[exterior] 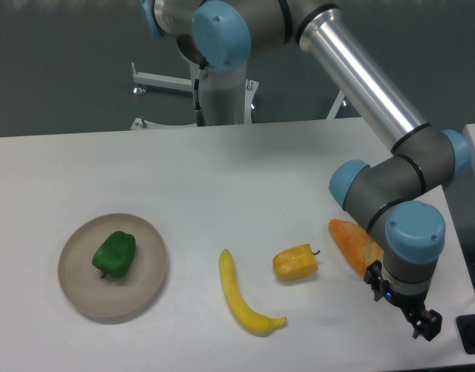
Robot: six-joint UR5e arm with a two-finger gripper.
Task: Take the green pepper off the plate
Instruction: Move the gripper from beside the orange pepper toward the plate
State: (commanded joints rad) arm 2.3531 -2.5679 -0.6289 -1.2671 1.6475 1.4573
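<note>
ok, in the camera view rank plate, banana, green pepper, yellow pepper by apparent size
1. Round beige-grey plate
2. Long curved yellow banana
3. Glossy blocky green pepper and small yellow pepper: look alike, not ranked.

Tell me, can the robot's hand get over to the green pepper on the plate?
Probably yes. The green pepper lies uncovered on the plate at the table's left, with nothing on top. The hand is far right; the banana and yellow pepper lie low between them, so it could likely pass above.
</note>
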